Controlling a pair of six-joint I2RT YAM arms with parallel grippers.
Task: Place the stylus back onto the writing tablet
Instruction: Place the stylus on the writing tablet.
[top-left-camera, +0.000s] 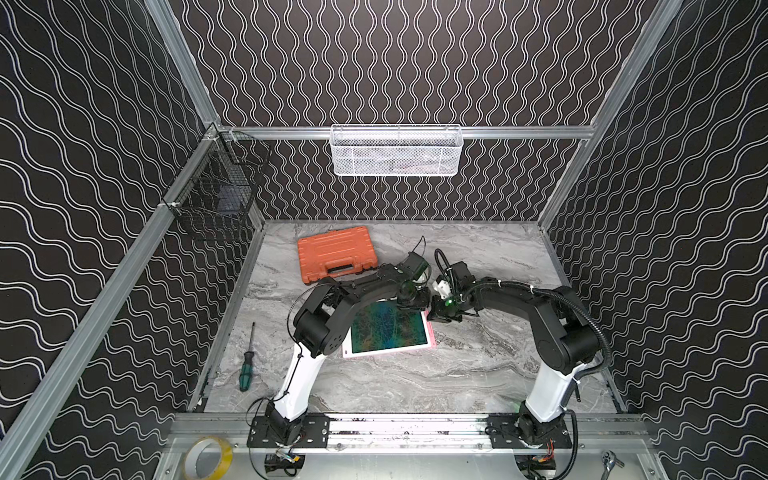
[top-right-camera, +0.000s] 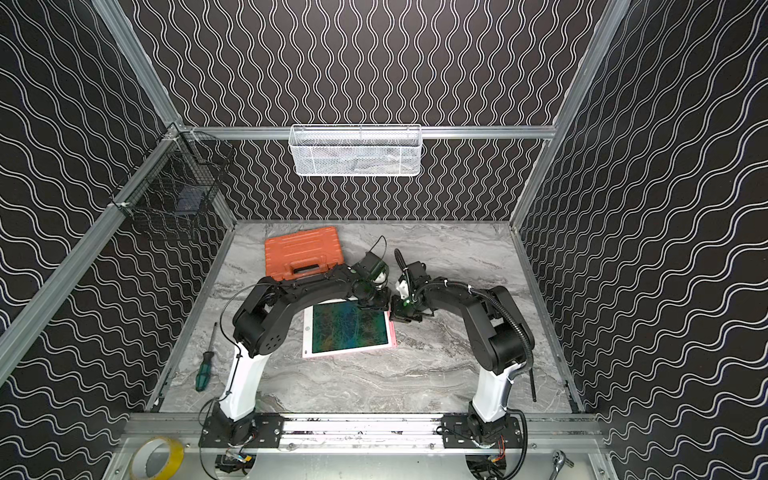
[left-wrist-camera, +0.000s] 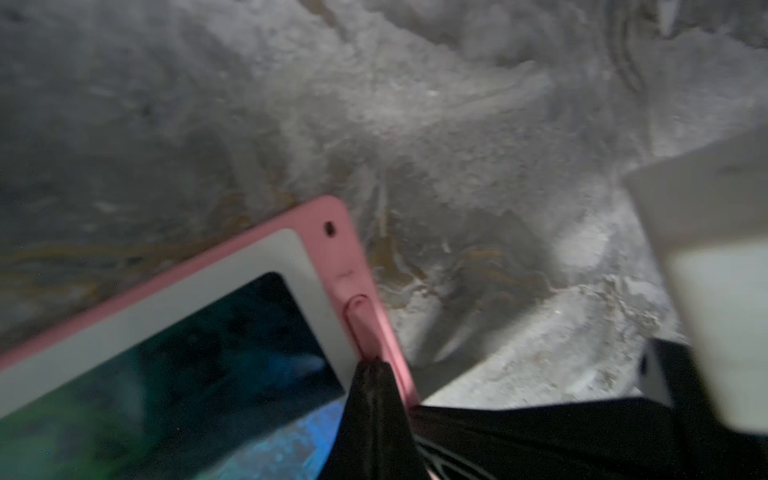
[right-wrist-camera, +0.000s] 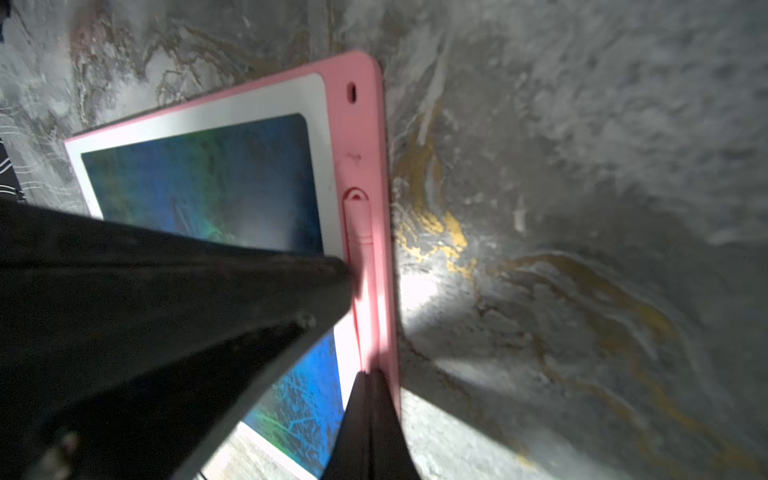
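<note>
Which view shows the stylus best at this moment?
The right wrist view: the stylus lies along the pink edge of the writing tablet, mostly visible. The left wrist view shows a shorter, blurred stretch; both top views are too distant to pick it out.

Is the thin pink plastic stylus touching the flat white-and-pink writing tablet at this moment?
Touching. The right wrist view shows the stylus lying in the groove along the pink edge of the writing tablet, with no gap between them.
</note>
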